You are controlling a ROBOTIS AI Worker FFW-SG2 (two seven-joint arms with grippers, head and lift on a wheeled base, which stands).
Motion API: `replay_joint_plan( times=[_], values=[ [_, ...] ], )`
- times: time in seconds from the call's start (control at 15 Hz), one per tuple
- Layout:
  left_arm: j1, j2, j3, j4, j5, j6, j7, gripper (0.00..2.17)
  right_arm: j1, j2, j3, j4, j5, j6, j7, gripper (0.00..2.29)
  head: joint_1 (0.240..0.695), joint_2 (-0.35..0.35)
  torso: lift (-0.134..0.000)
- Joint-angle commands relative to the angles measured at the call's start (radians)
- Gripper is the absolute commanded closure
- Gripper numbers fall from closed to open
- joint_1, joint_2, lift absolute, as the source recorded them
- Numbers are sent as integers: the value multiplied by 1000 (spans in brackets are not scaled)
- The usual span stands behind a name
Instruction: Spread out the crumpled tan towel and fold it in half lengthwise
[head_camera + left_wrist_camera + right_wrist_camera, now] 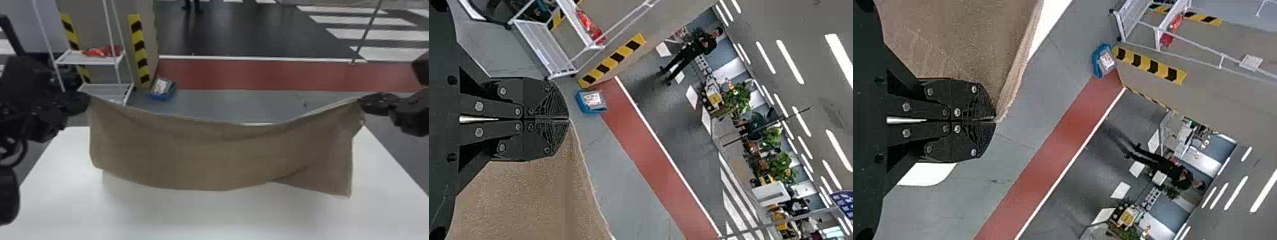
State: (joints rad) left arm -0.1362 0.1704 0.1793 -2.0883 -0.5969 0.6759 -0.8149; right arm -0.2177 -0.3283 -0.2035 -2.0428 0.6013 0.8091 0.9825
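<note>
The tan towel point(204, 156) hangs stretched between both grippers above the white table, its top edge sagging in the middle and its lower right part crossing behind as a hanging flap. At its upper left corner my left gripper point(87, 99) is shut on the cloth; my right gripper point(362, 102) holds the upper right corner. In the left wrist view the closed left gripper point(568, 119) pinches the towel point(529, 200) at its tips. The right wrist view has the right gripper point(994, 120) closed on a corner of the towel point(963, 40).
The white table point(204, 217) lies beneath the towel. Beyond it on the floor are a blue box point(162, 89) and, at the back left, a white shelf rack point(86, 60) with red items. Striped yellow-black guards point(139, 51) mark a pillar.
</note>
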Motion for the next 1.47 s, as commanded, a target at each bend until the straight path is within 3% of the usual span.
replay_joint_plan(
  times=[0.0, 0.2, 0.33, 0.53, 0.87, 0.93, 1.13, 1.27, 1.4],
  values=[
    [-178, -17, -49, 168, -11, 4, 34, 1774, -154, -15, 85, 108, 2, 83, -42, 1322, 532, -51, -124],
    [-341, -19, -63, 286, -11, 14, 85, 1771, -282, -14, 128, 174, -1, 114, -71, 1322, 470, -51, -124],
    [-364, -17, -40, 284, -11, 47, 89, 1771, -299, -20, 124, 171, -15, 123, -71, 1322, 404, -42, -124],
    [-197, -12, 28, 136, 23, 44, 76, 1771, -131, -100, 29, 64, -84, 114, -42, 1322, 373, -30, -124],
    [251, -5, 192, -82, 95, -195, 89, 1771, 362, -104, -229, -137, -176, -178, 31, 1322, 513, -39, -124],
    [336, -8, 223, -95, 120, -259, 89, 1771, 459, -92, -269, -163, -189, -257, 47, 1322, 586, -39, -124],
    [532, -16, 282, -95, 126, -431, 89, 1774, 647, -49, -359, -177, -207, -454, 93, 1322, 695, -33, -124],
    [615, -17, 304, -78, 138, -517, 94, 1774, 735, -23, -390, -168, -213, -589, 108, 1322, 695, -28, -124],
    [658, -19, 321, -102, 164, -539, 72, 1771, 758, -1, -413, -171, -245, -620, 127, 1322, 695, -24, -124]
  ],
)
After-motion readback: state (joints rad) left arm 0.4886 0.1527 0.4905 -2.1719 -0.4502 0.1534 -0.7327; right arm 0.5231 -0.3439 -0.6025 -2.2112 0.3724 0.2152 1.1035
